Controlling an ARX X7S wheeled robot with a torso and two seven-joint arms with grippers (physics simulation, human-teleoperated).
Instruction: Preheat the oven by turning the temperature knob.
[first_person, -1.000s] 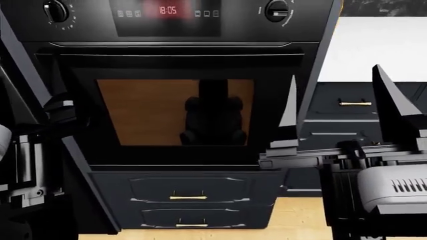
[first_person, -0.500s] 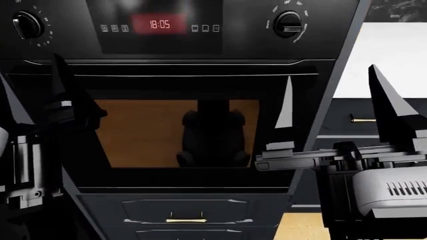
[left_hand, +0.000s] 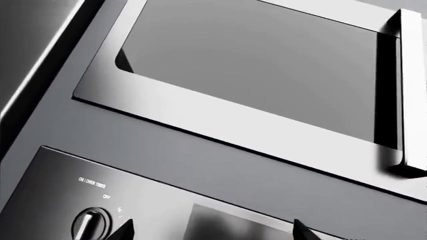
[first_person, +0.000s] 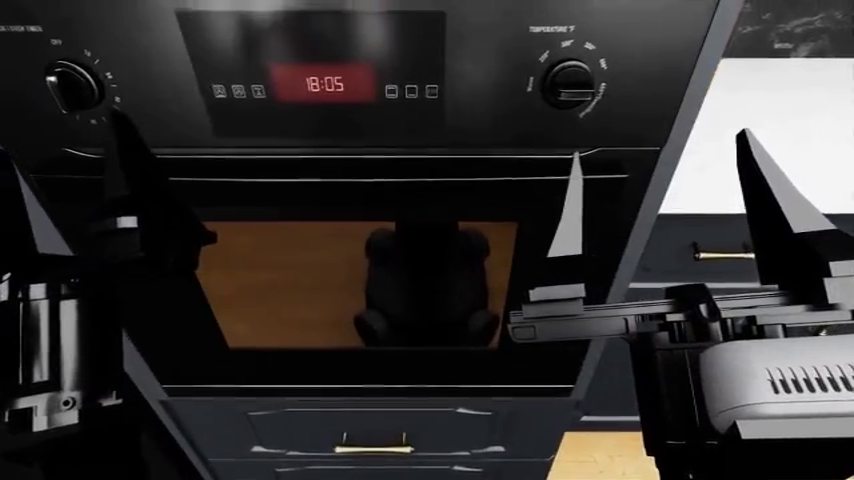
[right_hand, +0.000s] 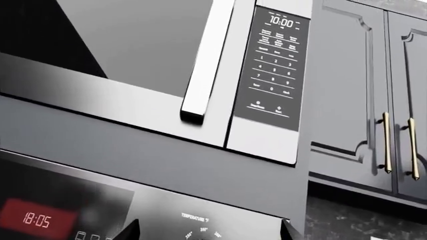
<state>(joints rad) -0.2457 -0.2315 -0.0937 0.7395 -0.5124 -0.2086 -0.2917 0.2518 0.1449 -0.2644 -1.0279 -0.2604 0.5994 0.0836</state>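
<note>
The glossy black oven (first_person: 360, 285) fills the head view, with its red clock (first_person: 323, 84), bar handle (first_person: 374, 152), a timer knob (first_person: 74, 87) at left and the temperature knob (first_person: 570, 85) at right. My right gripper (first_person: 674, 215) is open and empty, below and right of the temperature knob, apart from it. My left gripper (first_person: 74, 195) is open and empty below the timer knob. The right wrist view shows the clock (right_hand: 37, 219) at left, and the temperature label (right_hand: 195, 217) between the open right gripper's (right_hand: 209, 232) tips. The left wrist view shows the timer knob (left_hand: 90, 226) beside the left gripper (left_hand: 212, 232).
A steel microwave (right_hand: 200, 65) with a keypad (right_hand: 275, 70) sits above the oven; it also shows in the left wrist view (left_hand: 253, 75). Dark-blue cabinets with brass handles (right_hand: 387, 145) stand to the right. Drawers (first_person: 374, 448) lie under the oven. A white counter (first_person: 787, 130) is at right.
The head view has risen: the control panel and both knobs sit lower in the picture. My left gripper's fingers have barely moved. My right gripper has barely moved.
</note>
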